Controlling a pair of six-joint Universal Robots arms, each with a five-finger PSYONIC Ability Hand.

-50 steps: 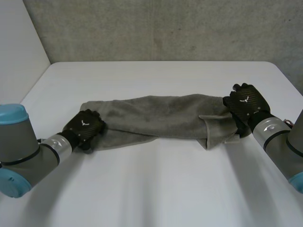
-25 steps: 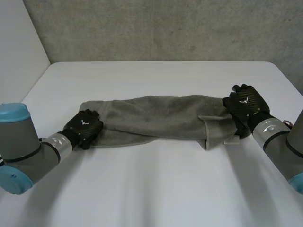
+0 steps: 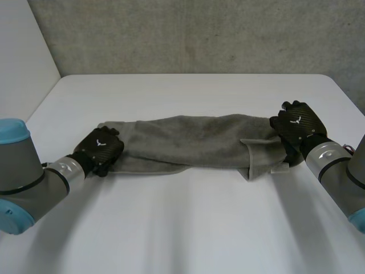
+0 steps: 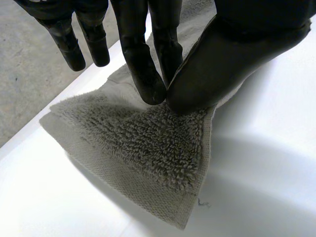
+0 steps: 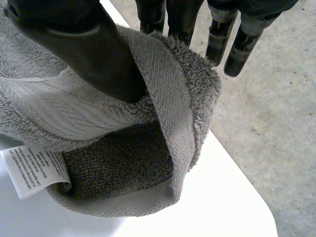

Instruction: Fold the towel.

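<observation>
So that the towel [image 3: 188, 140] lay stretched across the table [image 3: 188, 228], seemingly for folding, the left hand [image 3: 101, 149] pinched one corner and the right hand [image 3: 296, 127] pinched the bunched opposite end.

White table [image 3: 188, 228] — grey towel [image 3: 194, 140] lies stretched across, apparently doubled.

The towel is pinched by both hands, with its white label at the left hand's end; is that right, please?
Not quite: the white label sits at the right hand end of the towel, as the right wrist view shows.
</observation>
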